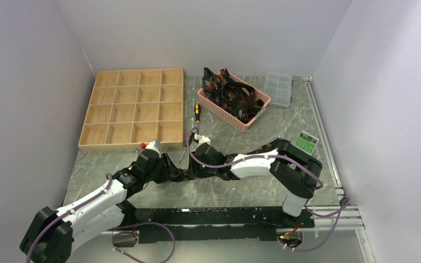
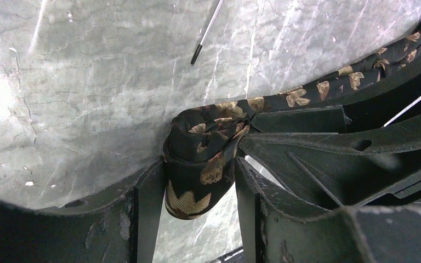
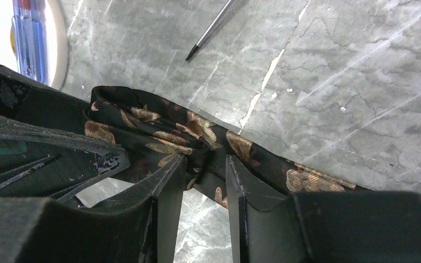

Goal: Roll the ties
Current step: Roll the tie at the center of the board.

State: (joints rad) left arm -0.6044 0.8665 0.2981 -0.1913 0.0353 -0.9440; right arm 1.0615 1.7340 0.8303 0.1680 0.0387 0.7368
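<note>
A black tie with tan-gold patterns (image 1: 189, 174) lies on the grey table between my two grippers. In the left wrist view its partly rolled end (image 2: 200, 164) sits between my left gripper's (image 2: 197, 181) fingers, which are closing on it. The strip runs up and right (image 2: 356, 76). In the right wrist view the tie (image 3: 164, 137) is bunched and my right gripper (image 3: 203, 170) is part open over it beside the roll. My left gripper (image 1: 170, 171) and right gripper (image 1: 196, 169) meet at the table's middle. Several more ties (image 1: 230, 93) fill a pink basket (image 1: 256, 115).
A wooden compartment tray (image 1: 134, 108) stands at the back left. A screwdriver (image 1: 197, 112) lies next to the basket, a thin metal probe (image 2: 208, 30) near the grippers. A clear plastic box (image 1: 278, 89) and a green card (image 1: 307, 142) lie to the right.
</note>
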